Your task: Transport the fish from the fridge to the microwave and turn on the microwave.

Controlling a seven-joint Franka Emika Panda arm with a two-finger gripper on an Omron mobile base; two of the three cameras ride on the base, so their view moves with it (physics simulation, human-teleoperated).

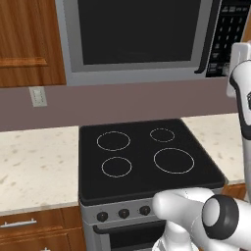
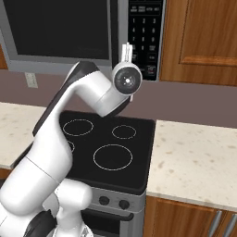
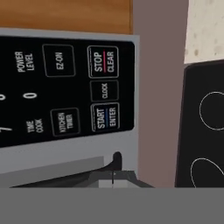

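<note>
The closed, empty gripper (image 3: 114, 165) is held before the microwave (image 1: 142, 39) keypad (image 3: 65, 87), seemingly short of contact; START is to be pressed next.

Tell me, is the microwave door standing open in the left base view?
No. The microwave door lies shut, flush with its grey frame, its dark window facing the room above the stove.
</note>
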